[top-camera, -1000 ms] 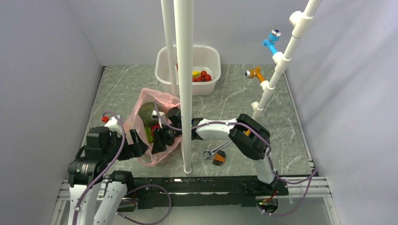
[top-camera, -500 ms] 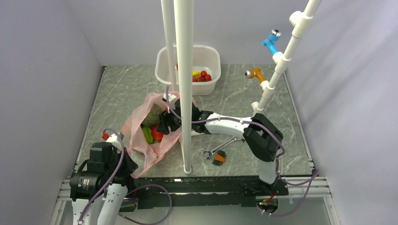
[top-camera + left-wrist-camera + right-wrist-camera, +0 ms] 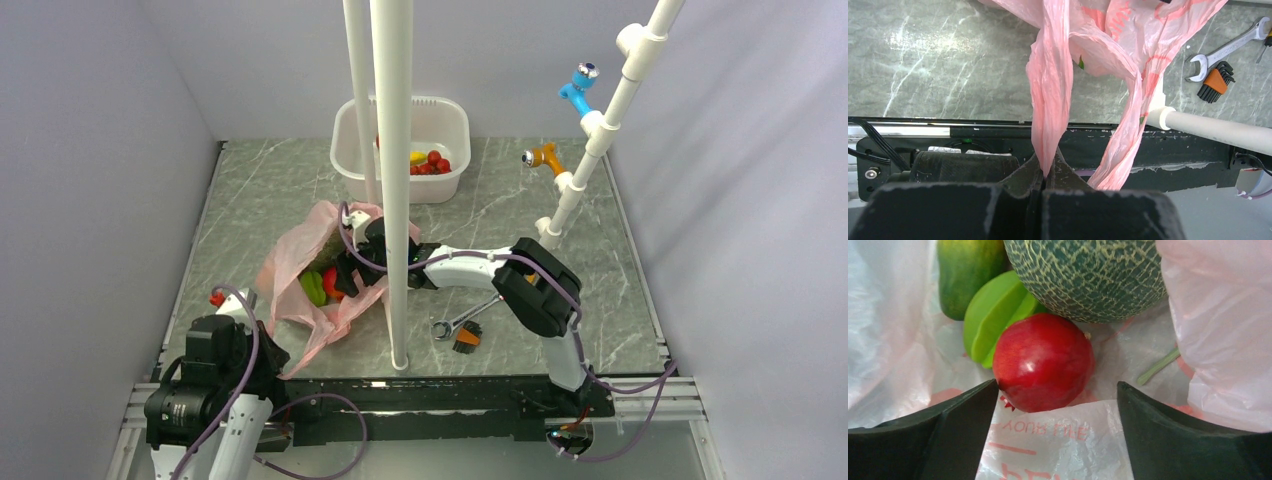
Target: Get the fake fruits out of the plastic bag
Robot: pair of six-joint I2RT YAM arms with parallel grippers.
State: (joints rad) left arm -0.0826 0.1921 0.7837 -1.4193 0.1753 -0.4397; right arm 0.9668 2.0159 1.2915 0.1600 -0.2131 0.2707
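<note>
**Q:** Where did the plastic bag (image 3: 290,290) lie?
**A:** It lay on the near-left part of the tabletop (image 3: 600,300). Its mouth faced the near edge, and one loop handle was drawn taut past it.

**Q:** What was the left hand (image 3: 1044,172) doing?
**A:** It sat at the near-left corner, clenched on that twisted handle. The second loop trailed down just beside it.

**Q:** And the right hand (image 3: 1057,390)?
**A:** It was inside the bag's mouth, fingers spread wide and grasping nothing. The red fruit (image 3: 1043,362) sat just ahead, between the fingertips, resting on the bag's film.

**Q:** What else was in the bag?
**A:** Behind the red fruit, and touching it, sat a netted green melon (image 3: 1088,275). To the left lay a green ridged piece (image 3: 990,315) and a darker green piece (image 3: 965,275).

**Q:** And outside the bag?
**A:** A white tub (image 3: 440,185) at the far edge held red and yellow pieces (image 3: 428,162). A wrench (image 3: 462,320) and orange-handled hex keys (image 3: 467,340) lay close to the near edge, right of the foot of the white pole (image 3: 395,200).
</note>
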